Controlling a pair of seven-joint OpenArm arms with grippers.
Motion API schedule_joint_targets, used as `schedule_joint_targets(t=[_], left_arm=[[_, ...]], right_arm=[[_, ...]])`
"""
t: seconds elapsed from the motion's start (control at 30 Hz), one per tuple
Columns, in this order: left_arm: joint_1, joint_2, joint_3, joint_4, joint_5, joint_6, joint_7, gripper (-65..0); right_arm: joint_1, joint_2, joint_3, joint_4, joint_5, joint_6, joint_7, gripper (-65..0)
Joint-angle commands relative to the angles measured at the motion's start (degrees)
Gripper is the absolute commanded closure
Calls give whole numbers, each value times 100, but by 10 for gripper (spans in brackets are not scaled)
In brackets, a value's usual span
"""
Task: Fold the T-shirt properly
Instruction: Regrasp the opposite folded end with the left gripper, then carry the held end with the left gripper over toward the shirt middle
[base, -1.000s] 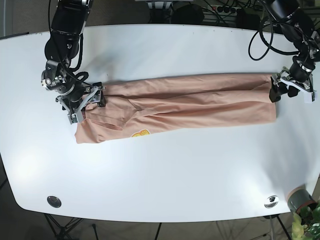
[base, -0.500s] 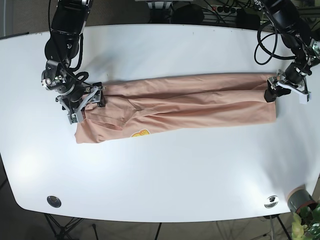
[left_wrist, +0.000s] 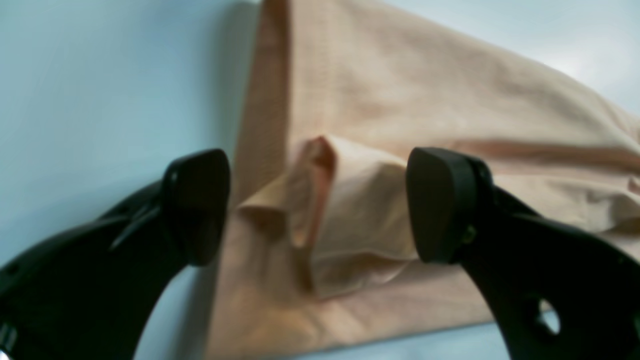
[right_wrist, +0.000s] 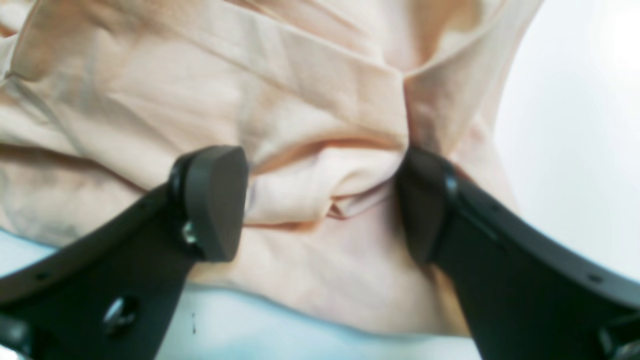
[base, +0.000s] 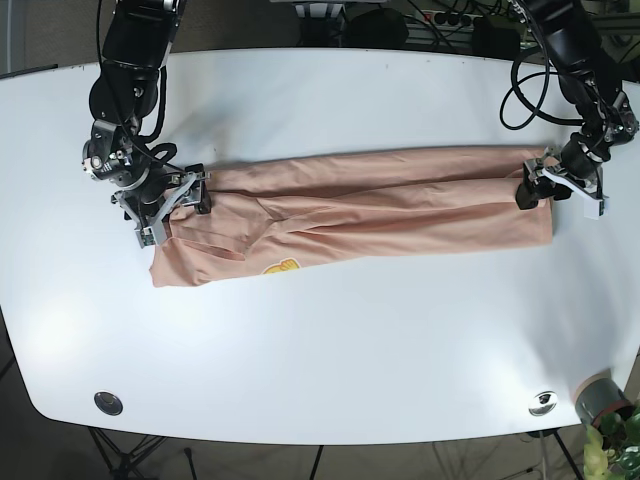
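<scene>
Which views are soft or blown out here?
Left wrist: T-shirt and left gripper soft throughout. Right wrist: equally blurred, table washed out white at right. Base: sharp, with only a mild bright patch on the table's left side.

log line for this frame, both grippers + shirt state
left gripper: open, straddling T-shirt hem | right gripper: open, around bunched fabric | shirt: long strip on table
</scene>
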Motion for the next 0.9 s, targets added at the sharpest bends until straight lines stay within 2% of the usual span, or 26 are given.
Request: schedule_joint_targets(t=[0.0,0.07,0.13,0.3,0.33,0.4,0.53,0.77,0.87], left_arm=[[-97,-41,162,-28,100,15,248,-517],[-176,-41,303,-37,100,15,265,-476],[-203,-41,434,-37,100,15,265,-390],[-212,-32,443,7,100,15,248,-90],[-212,-32,496,42,100,7,248,-51],[-185,-32,593,201,100,-81,265,-39],[96,74,619,1045,100,-617,265,-38],[465,540,681,2495,126,-600,283,-38],[483,812,900,2750,144,-591,283,-38]], right_arm=[[55,52,13,98,28,10,0,-452],[55,52,13,98,28,10,0,-452],[55,52,13,98,28,10,0,-452],[55,52,13,98,28,10,0,-452],[55,52,13,98,28,10,0,-452],[55,43,13,89,28,10,0,-452],[55,43,13,89,28,10,0,-452],[46,43,13,98,28,10,0,-452],[46,43,13,98,28,10,0,-452]])
